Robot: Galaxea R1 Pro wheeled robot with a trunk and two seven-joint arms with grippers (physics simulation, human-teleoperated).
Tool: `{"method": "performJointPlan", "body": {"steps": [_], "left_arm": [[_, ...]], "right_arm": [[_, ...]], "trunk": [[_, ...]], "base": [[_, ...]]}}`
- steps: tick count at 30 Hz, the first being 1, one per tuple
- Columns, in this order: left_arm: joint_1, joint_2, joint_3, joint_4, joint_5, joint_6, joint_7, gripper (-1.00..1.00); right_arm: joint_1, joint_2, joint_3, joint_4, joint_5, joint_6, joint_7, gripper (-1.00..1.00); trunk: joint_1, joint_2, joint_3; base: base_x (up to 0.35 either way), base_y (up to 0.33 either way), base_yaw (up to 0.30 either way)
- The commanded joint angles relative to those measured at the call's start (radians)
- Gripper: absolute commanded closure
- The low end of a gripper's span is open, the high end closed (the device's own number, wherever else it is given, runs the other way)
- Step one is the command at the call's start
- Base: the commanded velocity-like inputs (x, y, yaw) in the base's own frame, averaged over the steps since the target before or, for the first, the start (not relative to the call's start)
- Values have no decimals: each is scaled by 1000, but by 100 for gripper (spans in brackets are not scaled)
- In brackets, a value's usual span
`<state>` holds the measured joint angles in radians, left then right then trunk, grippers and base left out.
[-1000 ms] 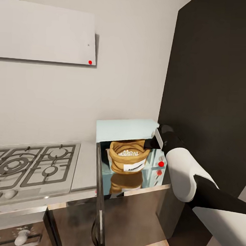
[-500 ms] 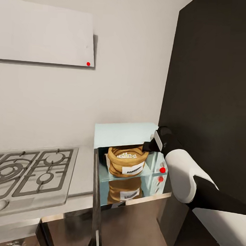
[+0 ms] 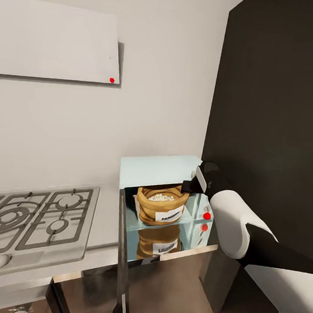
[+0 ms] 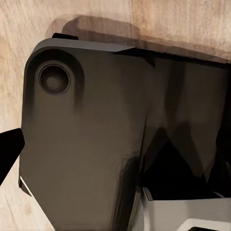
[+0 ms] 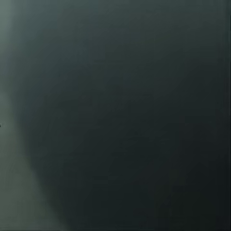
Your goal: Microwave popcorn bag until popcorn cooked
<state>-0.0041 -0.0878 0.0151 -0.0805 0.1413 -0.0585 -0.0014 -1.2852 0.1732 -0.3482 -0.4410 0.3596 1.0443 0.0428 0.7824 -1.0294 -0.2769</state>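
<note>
The pale mint-blue microwave point(image 3: 158, 165) stands on the countertop point(image 3: 107, 220) with its door point(image 3: 123, 251) swung open toward me. Inside sits the mustard-tan popcorn bag point(image 3: 161, 207), upright, its white label facing out and white popcorn showing at its rolled rim. My right arm reaches to the microwave's upper right corner. The right gripper point(image 3: 188, 186) is a dark shape just beside the bag's rim, and its jaws are too hidden to read. A red-marked knob point(image 3: 207, 216) shows on the side panel. In the left wrist view a black fingertip point(image 4: 9, 154) hangs over a wooden floor.
A steel gas hob point(image 3: 37, 218) lies left of the microwave, under a flat white hood point(image 3: 57, 39). A tall dark cabinet point(image 3: 270, 112) walls off the right side. The glossy surface below the microwave mirrors the bag. My dark base point(image 4: 86, 144) sits below the left wrist.
The head camera has shifted a little, sliding the hob left and down in the picture. The bag, the open door and my right arm hold their places.
</note>
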Motion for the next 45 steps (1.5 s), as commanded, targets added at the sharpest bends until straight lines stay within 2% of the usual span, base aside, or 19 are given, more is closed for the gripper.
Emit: {"method": "performJointPlan", "body": {"steps": [1,11,12,26,27,30,34,39,42,45], "left_arm": [[-1,0,0,1,7,-3,0,-100],[-1,0,1,1,7,-3,0,-100],[-1,0,1,1,7,-3,0,-100],[-1,0,2,1,7,-3,0,-100],[-1,0,1,-2,7,-4,0,-100],[-1,0,4,-2,8,-4,0,-100],[-1,0,4,-2,9,-4,0,-100],[-1,0,5,-2,9,-4,0,-100],[-1,0,5,-2,9,-4,0,-100],[-1,0,4,-2,9,-3,0,-100]], "right_arm": [[-4,1,-10,-7,6,3,3,100],[-3,1,-12,-5,9,3,6,100],[-3,1,-12,-5,9,3,6,-100],[-3,1,-11,-19,4,3,14,-100],[5,1,-4,-8,17,3,23,-100],[11,1,-5,-36,25,3,38,-100],[0,1,-6,0,33,0,28,-100],[0,1,-7,-3,21,0,20,-100],[0,1,-7,-27,47,1,20,-100],[0,1,-8,-32,20,3,20,-100]], "trunk": [[12,0,-1],[12,0,-1],[12,0,-1],[12,0,-1],[0,22,-1],[0,22,-1],[0,22,-1],[0,22,-1],[0,22,-1],[0,22,-1]], "base": [[0,0,0],[0,0,0],[0,0,0],[0,0,0],[0,0,0],[0,0,0],[0,0,0],[-52,31,0],[-154,140,0],[-40,37,0]]}}
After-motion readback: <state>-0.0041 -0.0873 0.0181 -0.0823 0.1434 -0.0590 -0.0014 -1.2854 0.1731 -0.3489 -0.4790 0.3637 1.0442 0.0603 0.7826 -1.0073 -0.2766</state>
